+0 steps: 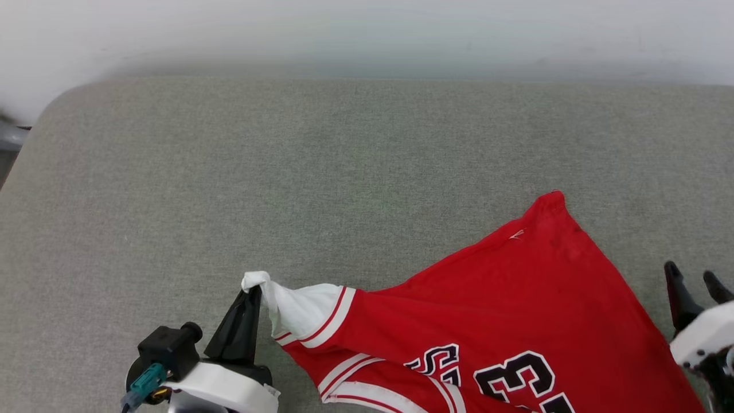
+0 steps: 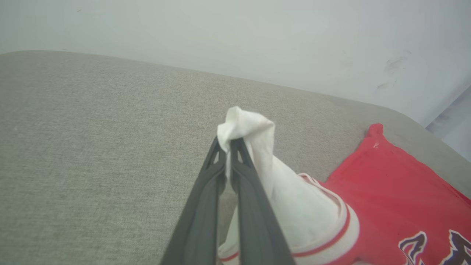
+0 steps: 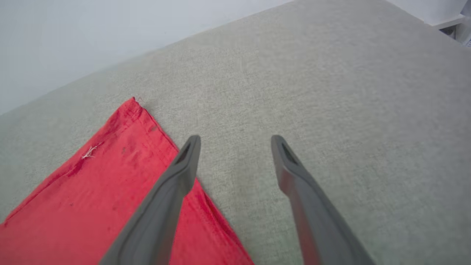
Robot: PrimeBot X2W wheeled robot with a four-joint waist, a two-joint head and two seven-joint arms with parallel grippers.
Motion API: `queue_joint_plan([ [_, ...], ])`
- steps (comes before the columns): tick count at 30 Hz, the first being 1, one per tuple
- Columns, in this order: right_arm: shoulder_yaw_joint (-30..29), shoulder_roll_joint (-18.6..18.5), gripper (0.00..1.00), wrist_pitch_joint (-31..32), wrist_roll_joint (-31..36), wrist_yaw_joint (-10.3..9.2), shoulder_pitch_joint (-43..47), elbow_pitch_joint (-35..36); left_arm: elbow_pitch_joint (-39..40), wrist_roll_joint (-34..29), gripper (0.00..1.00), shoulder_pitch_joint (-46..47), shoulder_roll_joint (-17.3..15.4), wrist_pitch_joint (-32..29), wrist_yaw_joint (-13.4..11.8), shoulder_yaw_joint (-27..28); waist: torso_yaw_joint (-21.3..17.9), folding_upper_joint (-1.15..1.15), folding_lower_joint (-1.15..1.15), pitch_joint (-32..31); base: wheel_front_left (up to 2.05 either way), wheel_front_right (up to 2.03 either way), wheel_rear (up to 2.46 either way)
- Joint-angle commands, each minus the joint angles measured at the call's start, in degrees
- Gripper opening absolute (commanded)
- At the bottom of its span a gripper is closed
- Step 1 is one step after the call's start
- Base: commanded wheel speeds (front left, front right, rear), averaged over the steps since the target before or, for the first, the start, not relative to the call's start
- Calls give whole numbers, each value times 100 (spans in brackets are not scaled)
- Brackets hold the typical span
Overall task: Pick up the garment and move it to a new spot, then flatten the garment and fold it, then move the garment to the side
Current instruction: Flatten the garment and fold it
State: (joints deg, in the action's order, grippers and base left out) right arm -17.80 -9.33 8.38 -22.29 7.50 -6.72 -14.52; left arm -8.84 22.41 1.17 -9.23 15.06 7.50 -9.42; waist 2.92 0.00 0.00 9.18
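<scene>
Left gripper (image 1: 252,292) pinches white sleeve tip of shirt (image 1: 504,310). Right gripper (image 3: 235,141) spread, empty, beside shirt's hem corner. Fabric thin, limp, light; grip hem corner next.

Head view: high over the grey padded surface (image 1: 229,172), facing forward and down, the garment (image 1: 516,298) at lower right; left wrist view: low, close at the garment's white sleeve, looking along the left gripper (image 2: 228,141) toward the wall (image 2: 257,36); right wrist view: low, just off the garment's red corner, looking along the right gripper (image 3: 235,139). Shared by all three: that red corner.
</scene>
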Motion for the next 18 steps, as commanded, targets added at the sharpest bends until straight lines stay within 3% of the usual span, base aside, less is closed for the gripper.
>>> queue_joint_plan([
  [1,164,-161,100,208,13,-2,-272,-94,38,-15,0,99,15,13,-3,-38,99,0,0,120,0,0,0],
  [10,1318,-1043,100,2730,-191,-3,-1949,-924,91,96,0,543,28,12,-3,-384,518,0,0,543,0,0,0],
  [18,2248,-1435,100,3375,-300,-3,-2876,-1406,164,189,0,840,66,12,-4,-600,799,0,0,969,0,0,0],
])
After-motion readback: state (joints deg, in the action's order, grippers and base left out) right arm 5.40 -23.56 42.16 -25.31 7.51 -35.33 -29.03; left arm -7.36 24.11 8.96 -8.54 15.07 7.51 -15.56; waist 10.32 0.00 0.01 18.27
